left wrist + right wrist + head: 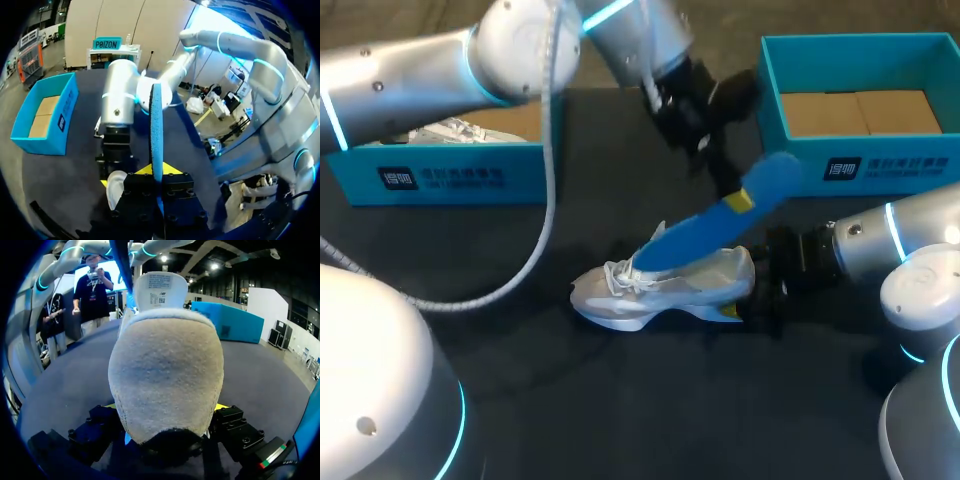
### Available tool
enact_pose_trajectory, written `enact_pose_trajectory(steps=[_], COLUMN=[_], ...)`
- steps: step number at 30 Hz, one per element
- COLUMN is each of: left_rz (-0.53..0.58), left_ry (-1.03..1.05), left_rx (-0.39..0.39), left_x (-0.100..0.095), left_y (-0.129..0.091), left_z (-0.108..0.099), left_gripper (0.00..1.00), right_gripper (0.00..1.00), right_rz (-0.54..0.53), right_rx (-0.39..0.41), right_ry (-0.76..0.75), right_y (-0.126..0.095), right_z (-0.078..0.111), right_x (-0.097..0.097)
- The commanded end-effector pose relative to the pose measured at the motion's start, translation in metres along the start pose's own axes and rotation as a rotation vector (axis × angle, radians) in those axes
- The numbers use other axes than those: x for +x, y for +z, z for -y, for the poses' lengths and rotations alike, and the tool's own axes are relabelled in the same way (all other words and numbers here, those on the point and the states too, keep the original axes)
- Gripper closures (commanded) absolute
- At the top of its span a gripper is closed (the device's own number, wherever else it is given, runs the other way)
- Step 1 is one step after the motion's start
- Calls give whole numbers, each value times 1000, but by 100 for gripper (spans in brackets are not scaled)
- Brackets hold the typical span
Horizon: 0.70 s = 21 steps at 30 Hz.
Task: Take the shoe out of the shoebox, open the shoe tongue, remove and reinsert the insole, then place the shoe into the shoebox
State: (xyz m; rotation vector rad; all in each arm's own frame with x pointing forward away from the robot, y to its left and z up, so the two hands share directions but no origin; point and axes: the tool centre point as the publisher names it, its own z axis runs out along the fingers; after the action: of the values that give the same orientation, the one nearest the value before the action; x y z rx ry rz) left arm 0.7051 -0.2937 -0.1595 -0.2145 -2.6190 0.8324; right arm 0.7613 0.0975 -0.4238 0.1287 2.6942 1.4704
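Note:
A white shoe [660, 288] lies on the dark table, toe toward the left. My right gripper [748, 298] is shut on its heel; in the right wrist view the heel [165, 380] fills the space between the fingers of this gripper [165, 412], with the tongue [160, 287] standing up beyond it. A blue insole [720, 225] slants from the shoe's opening up toward the right. My left gripper [736, 198] is shut on the insole's upper part. In the left wrist view the insole [156, 125] shows edge-on between the fingers of the left gripper [156, 172].
A blue shoebox [440, 165] at the back left holds another white shoe [450, 130]. A second blue shoebox [860, 165] at the back right shows only its cardboard bottom. A grey cable [545, 220] hangs from my left arm over the table.

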Motion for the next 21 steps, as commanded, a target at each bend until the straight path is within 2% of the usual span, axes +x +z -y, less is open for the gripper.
enact_pose_trajectory(steps=[1,9,21], left_rz=[-1,-48,-48], left_ry=[-18,-66,-66], left_rx=[-1,125,125], left_x=[8,18,18], left_y=[-20,-43,-43], left_z=[15,33,33], left_gripper=[100,100,100], right_gripper=[100,100,100], right_rz=[2,2,2], right_rx=[4,4,4], right_ry=[0,0,0], right_y=[1,1,1], right_z=[0,0,0], right_x=[1,1,1])
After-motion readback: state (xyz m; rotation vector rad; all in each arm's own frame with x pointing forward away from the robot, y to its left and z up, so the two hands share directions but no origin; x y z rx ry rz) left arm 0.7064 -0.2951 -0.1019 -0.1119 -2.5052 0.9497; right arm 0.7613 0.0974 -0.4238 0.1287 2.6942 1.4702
